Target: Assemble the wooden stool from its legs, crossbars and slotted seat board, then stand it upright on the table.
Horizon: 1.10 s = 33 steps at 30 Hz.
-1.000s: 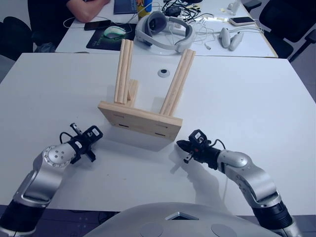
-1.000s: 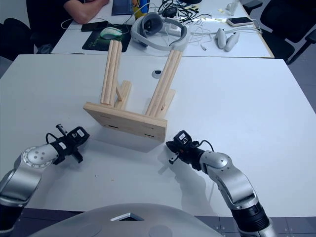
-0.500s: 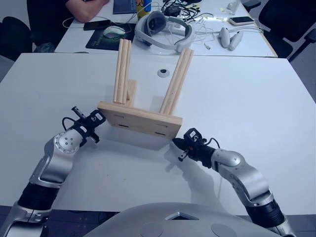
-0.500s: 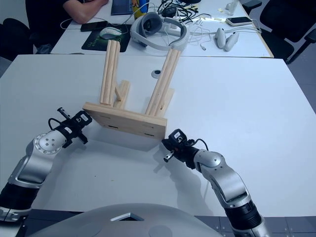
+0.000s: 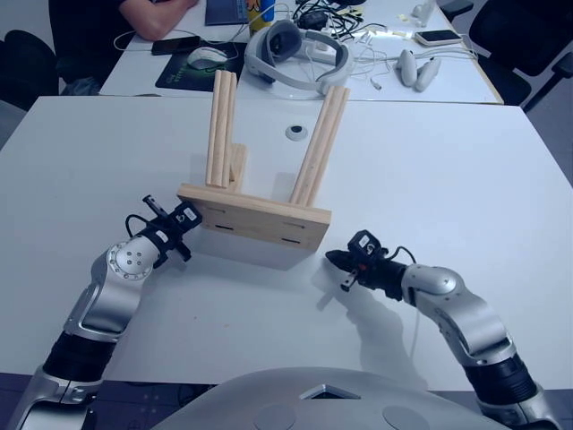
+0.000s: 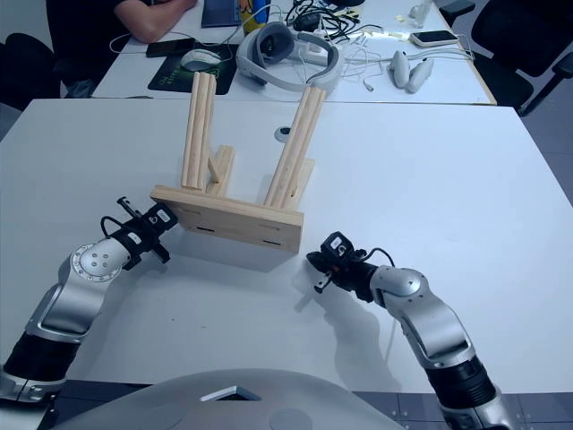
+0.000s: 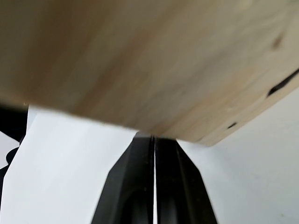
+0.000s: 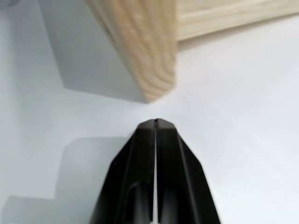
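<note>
Evidently the wooden stool (image 5: 309, 170) is assembled (legs and crossbars in) but lies sideways on the worktop (image 5: 466, 179); standing it upright is left. Left jaws, clenched empty, touch the seat board (image 5: 260, 222); right jaws, clenched empty, sit just beside its other corner.

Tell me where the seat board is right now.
Left eye view: the seat board stands on edge mid-table, between the left gripper and right gripper, legs pointing away.
</note>
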Motion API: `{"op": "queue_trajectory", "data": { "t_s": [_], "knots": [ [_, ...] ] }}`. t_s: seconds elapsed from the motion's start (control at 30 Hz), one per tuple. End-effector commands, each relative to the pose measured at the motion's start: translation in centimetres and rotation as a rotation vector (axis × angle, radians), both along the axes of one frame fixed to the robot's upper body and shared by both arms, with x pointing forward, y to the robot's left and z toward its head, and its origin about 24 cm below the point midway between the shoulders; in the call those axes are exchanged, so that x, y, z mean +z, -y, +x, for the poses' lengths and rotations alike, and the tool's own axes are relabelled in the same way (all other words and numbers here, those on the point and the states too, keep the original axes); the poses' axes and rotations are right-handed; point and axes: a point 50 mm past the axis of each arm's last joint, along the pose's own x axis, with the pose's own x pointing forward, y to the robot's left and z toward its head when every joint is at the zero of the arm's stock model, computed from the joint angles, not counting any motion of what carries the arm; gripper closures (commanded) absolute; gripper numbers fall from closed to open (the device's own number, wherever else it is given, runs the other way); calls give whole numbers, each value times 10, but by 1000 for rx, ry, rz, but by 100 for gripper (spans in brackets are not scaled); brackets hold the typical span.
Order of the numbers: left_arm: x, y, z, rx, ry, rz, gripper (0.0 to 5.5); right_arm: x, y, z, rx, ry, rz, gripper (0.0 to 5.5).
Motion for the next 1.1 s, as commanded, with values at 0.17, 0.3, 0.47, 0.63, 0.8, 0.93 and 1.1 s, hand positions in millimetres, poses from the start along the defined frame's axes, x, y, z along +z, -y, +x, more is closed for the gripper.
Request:
{"op": "queue_trajectory", "data": {
  "t_s": [0.17,0.3,0.47,0.63,0.8,0.93,1.1],
  "knots": [
    [3,-32,-10,12,-46,-113,521,2,25,2,121,-55,31,490],
    [12,-66,-8,42,-29,-253,462,6,34,6,142,-57,66,429],
    [14,-75,4,14,-2,-442,385,9,14,17,139,9,198,348],
    [13,-70,10,-56,-31,-473,315,14,-7,17,239,-6,254,277],
    [15,-71,14,-87,-71,-452,242,12,-15,20,252,7,254,200],
    [12,-70,12,-106,-105,-448,236,8,-23,22,228,26,270,185],
    [10,-65,14,-128,-123,-444,236,4,-26,27,203,44,282,210]
  ]
}}
